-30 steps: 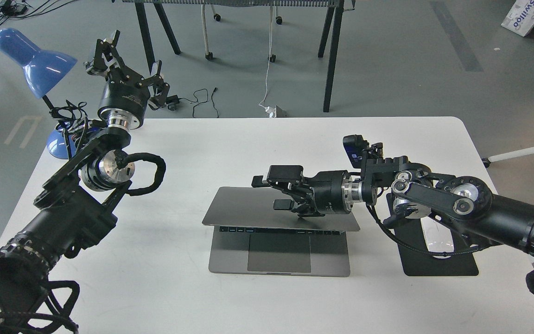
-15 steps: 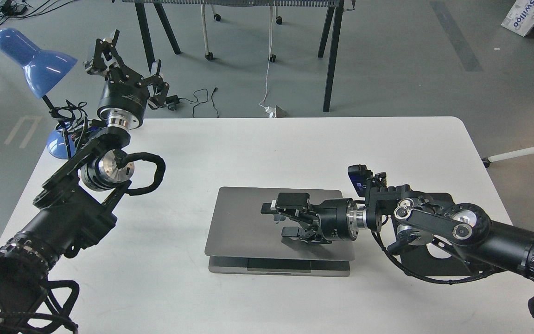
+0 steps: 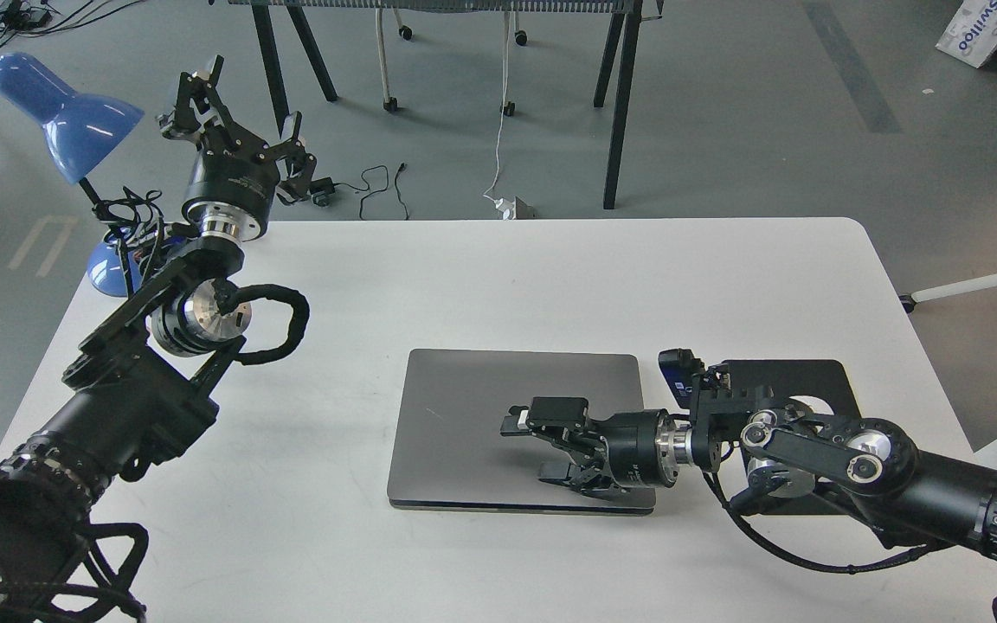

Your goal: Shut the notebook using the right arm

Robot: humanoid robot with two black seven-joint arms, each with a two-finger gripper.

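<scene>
Item: laptop notebook (image 3: 498, 415), space-grey, lay with its lid flat down at the centre of your white table (image 3: 550, 268).

Item: your right arm (image 3: 853, 450) reached in from four o'clock. Its right gripper (image 3: 533, 446) rested over the lid's near-right part, fingers (image 3: 550, 408) spread apart and holding nothing; whether they touched the lid could not be told.

Item: black mouse pad (image 3: 810, 376), at three o'clock of the notebook, lay partly under that arm.

Item: your left gripper (image 3: 234, 121) stood raised at ten o'clock, beyond the table's far-left edge, fingers parted and empty.

Item: blue desk lamp (image 3: 66, 112), just left of that gripper.
</scene>
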